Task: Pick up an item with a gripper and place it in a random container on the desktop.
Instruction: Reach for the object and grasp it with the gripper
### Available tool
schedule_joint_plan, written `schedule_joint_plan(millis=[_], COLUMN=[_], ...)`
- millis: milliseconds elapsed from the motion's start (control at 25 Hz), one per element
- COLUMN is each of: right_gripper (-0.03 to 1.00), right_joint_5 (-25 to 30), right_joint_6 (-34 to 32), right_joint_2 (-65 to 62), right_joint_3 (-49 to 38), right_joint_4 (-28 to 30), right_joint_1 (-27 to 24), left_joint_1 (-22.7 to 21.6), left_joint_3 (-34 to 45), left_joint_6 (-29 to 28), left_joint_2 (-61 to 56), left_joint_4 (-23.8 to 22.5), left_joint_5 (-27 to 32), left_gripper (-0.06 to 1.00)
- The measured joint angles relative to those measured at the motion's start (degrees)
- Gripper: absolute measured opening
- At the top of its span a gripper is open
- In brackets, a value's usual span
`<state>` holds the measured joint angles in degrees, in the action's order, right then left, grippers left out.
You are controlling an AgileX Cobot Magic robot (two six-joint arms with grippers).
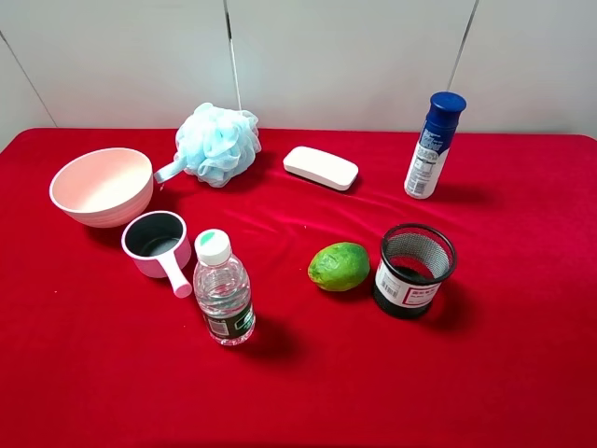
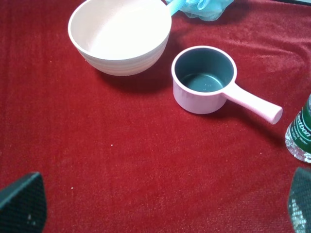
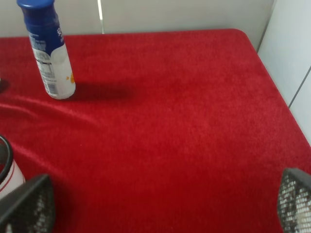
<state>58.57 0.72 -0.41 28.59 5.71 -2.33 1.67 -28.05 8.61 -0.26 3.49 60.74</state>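
Observation:
The slim white bottle with a dark-blue cap [image 1: 433, 145] stands upright at the back right of the red desktop [image 1: 522, 355]. It also shows in the right wrist view [image 3: 47, 51]. The black wire-mesh cup [image 1: 415, 269] stands in front of it, and its rim just shows in the right wrist view [image 3: 6, 165]. Neither gripper shows in the exterior high view. My left gripper [image 2: 160, 208] is open and empty over bare cloth. My right gripper [image 3: 163, 206] is open and empty, well apart from the bottle.
A pink bowl [image 1: 103, 187], a handled pink-and-grey cup [image 1: 159, 245] and a clear water bottle [image 1: 223, 289] stand on the left. A blue bath puff [image 1: 217, 143] and a white oblong case [image 1: 320, 167] lie at the back. A green fruit [image 1: 340, 266] lies beside the mesh cup.

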Motion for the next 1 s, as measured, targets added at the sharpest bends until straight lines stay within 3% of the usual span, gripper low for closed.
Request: schedule_joint_plan(millis=[1000], right_gripper=[0.69], right_joint_5=[0.00], right_joint_6=[0.00], right_joint_2=[0.00], right_joint_3=[0.00], right_joint_4=[0.05], right_joint_1=[0.00], left_joint_1=[0.00], left_joint_3=[0.00], left_joint_6=[0.00], left_joint_2=[0.00], left_joint_4=[0.00], left_joint_5=[0.00], left_gripper=[0.99])
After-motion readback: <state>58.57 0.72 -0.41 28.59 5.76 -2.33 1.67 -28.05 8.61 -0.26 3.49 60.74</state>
